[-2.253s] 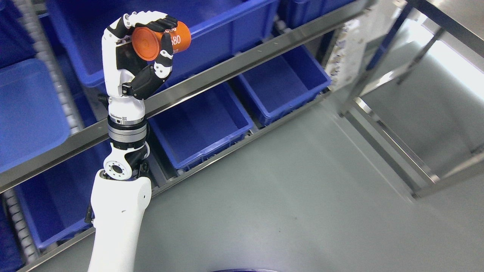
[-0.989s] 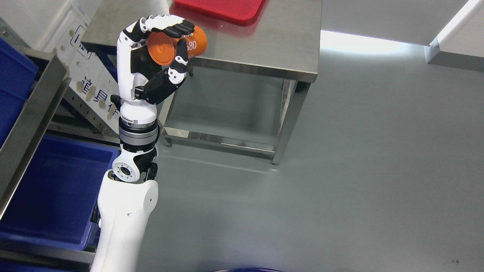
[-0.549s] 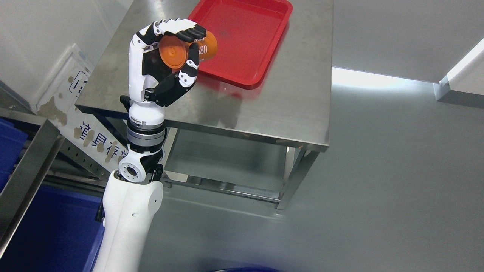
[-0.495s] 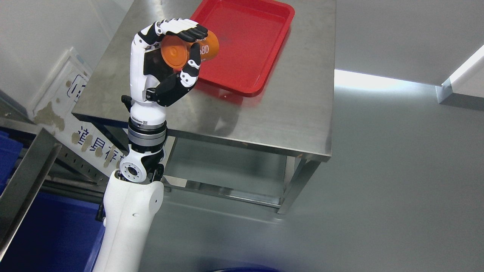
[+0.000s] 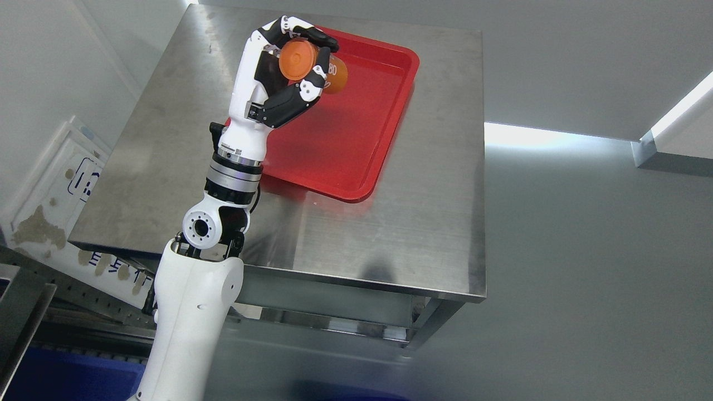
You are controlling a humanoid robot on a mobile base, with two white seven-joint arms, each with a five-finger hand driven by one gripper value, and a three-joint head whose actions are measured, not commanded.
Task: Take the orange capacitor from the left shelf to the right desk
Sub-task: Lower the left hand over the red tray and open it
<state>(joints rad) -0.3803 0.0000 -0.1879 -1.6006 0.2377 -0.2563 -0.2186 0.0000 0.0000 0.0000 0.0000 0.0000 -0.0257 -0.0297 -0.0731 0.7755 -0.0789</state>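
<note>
Change since earlier: camera view has swung, so the blue bins of the shelf have mostly left the picture and the whole bench top now fills it; relative to the tray, the hand has gone from its left edge to above its far left part, and the arm leans more to the right
Hand count: one in view, the left hand (image 5: 289,72), its arm rising from the lower left edge
Hand state: fingers (image 5: 303,34) curled over the top and thumb pressed against the near side, gripping the orange capacitor (image 5: 309,61)
Capacitor count: one
Capacitor place: in the hand's grasp, held in the air over the far left part of the red tray (image 5: 356,139), not touching it
Capacitor axis: long axis roughly level, running from upper left to lower right in the picture; one flat round end faces the camera, the other end points away to the right, beyond the fingertips
Capacitor marking: white digits "80" show on its side, just right of the thumb
Tray count: one, lying flat below and to the right of the hand
Bench count: one steel bench (image 5: 401,245), carrying the tray; its bare surface lies to the left of and below the wrist
Shelf: a strip of metal frame (image 5: 22,312) and a sliver of blue bin (image 5: 67,384) show well below and left of the hand
</note>
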